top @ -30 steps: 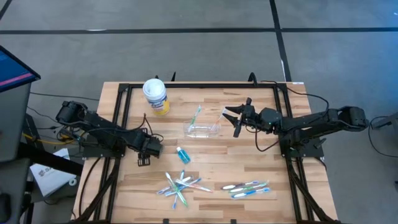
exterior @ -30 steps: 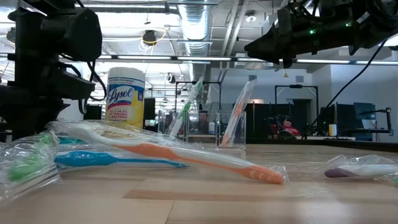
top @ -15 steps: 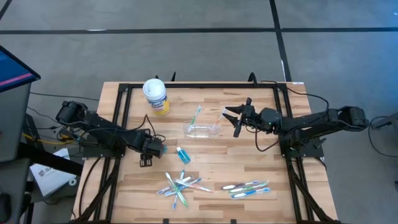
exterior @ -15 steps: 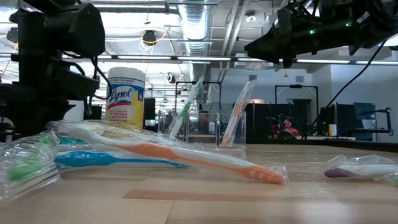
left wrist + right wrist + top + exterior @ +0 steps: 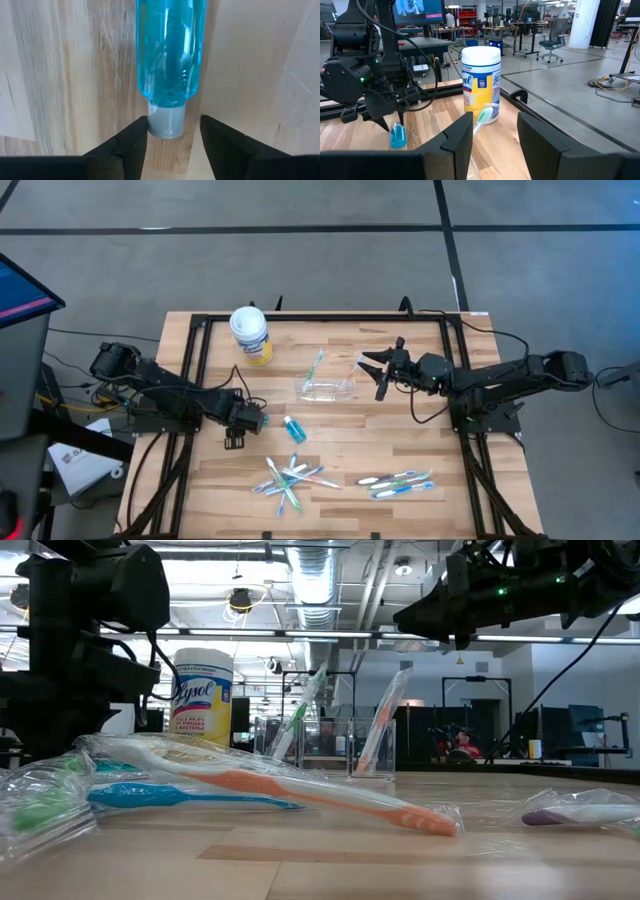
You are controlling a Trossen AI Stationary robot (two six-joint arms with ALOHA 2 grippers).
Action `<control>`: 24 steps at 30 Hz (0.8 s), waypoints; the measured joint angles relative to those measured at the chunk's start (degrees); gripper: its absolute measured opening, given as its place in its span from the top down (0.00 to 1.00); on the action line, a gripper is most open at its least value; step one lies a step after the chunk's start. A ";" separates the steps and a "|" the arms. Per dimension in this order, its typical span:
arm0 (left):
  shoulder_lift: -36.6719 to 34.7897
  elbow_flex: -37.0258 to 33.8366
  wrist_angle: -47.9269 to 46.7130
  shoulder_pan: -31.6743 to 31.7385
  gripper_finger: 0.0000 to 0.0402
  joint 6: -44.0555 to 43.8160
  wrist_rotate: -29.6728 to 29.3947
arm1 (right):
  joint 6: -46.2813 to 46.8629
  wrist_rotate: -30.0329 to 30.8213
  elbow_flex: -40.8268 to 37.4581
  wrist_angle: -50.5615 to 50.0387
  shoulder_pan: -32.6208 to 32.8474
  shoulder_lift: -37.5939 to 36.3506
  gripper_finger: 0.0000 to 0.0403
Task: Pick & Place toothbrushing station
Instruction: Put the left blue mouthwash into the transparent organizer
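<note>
Left gripper (image 5: pixel 256 419) sits low at the table's left-middle. In the left wrist view its fingers (image 5: pixel 131 142) are spread either side of the grey cap of a clear blue bottle (image 5: pixel 170 55). Small gaps show on both sides of the cap, so no pinch yet as far as I can see. The bottle lies flat on the wood under that gripper.

Key relation: cap is centred between the fingers, and the bottle's long axis runs up the left wrist view. Squeezing across the cap should be enough, no re-aim needed in my read.

Just right of it, a second small teal bottle (image 5: pixel 294 429) lies on the wood, close to the left arm. Lysol tub (image 5: pixel 249 332) stands at the back left, not part of the job.

Centre: clear plastic cup (image 5: pixel 326 388) with a green toothbrush (image 5: pixel 317 363) leaning out of it, plus an orange toothbrush (image 5: pixel 384 722) per the low view. Cup lies right and back of the left gripper, with bare wood between. Easy path.

Front: two loose piles of wrapped toothbrushes (image 5: pixel 289 478), (image 5: pixel 396 481), well clear of both arms.

Right gripper (image 5: pixel 380 369) hangs above the table just right of the cup, fingers apart, nothing between them, pointed toward the cup. It's nearer the cup; left arm is nearer the bottles. Table frame rails (image 5: pixel 196 350) bound both sides.
</note>
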 joint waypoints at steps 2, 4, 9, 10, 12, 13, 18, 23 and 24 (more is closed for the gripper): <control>0.00 0.00 0.17 0.00 0.61 0.00 0.00 | 0.02 0.00 0.00 0.00 0.00 0.00 0.65; 0.00 0.00 0.38 0.00 0.65 -0.01 0.00 | 0.02 0.00 0.00 0.00 0.00 0.00 0.65; 0.00 0.00 0.61 0.00 0.78 -0.02 -0.02 | 0.02 0.00 0.00 -0.02 0.00 0.00 0.65; -0.02 0.00 0.61 0.00 0.80 -0.03 -0.02 | 0.02 0.00 -0.01 -0.02 0.00 0.00 0.65; -0.02 0.00 0.70 0.00 0.80 -0.04 0.06 | 0.02 0.00 0.00 -0.02 0.00 0.00 0.65; -0.02 0.00 0.81 0.00 0.80 -0.06 0.36 | 0.02 -0.01 0.00 -0.02 -0.01 0.00 0.65; 0.02 0.96 0.87 0.00 0.80 -0.93 5.30 | -0.34 -3.77 0.00 -0.04 -0.02 0.00 0.66; 0.02 4.61 0.74 0.49 0.79 -5.58 9.87 | -1.62 -6.18 0.00 -0.27 -0.01 0.00 0.67; 0.02 5.47 0.62 0.67 0.80 -6.24 10.02 | -1.66 -6.51 -0.02 -0.28 -0.01 0.00 0.67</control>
